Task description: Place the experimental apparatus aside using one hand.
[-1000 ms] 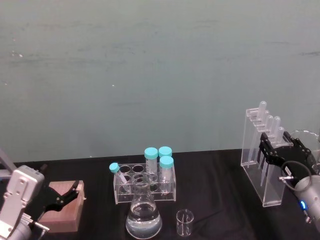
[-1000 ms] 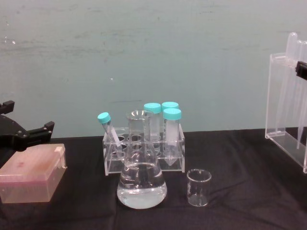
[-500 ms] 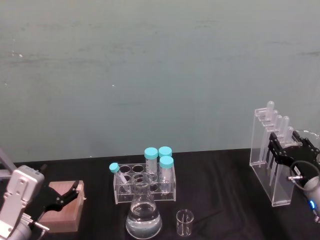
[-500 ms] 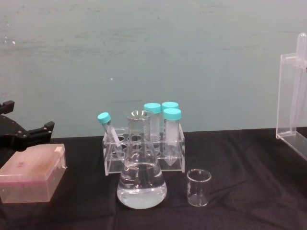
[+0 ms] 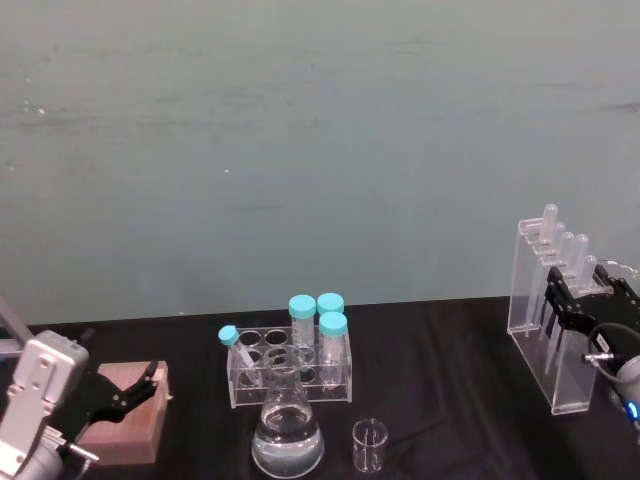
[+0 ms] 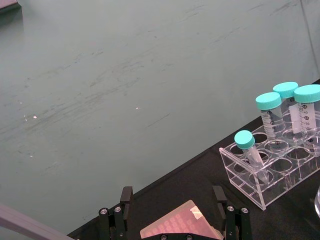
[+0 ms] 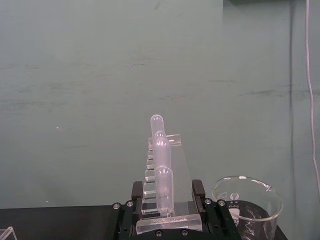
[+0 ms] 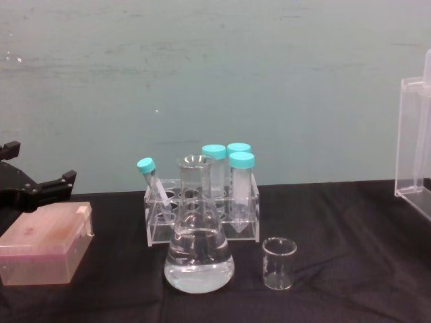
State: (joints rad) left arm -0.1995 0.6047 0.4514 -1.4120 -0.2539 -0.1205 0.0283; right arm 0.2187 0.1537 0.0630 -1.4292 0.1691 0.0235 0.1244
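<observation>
Pipette stand: tall clear acrylic, upright at the far right of the black table; round-topped plastic pipettes in a row.
Right gripper: black fingers clamped on both sides of the stand.
Conical flask: glass, clear liquid in its wide base, front centre.
Small beaker: empty, just right of the flask.
Tube rack: clear plastic, four teal-capped tubes, one leaning.
Left gripper: jaws spread over a pink box.
Right wrist view: larger glass beaker beside the stand.

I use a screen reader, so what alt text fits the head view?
The right gripper clamps a clear pipette stand at the table's far right. Mid-table stand a conical flask, a small beaker and a tube rack; the open left gripper hovers by a pink box.
</observation>
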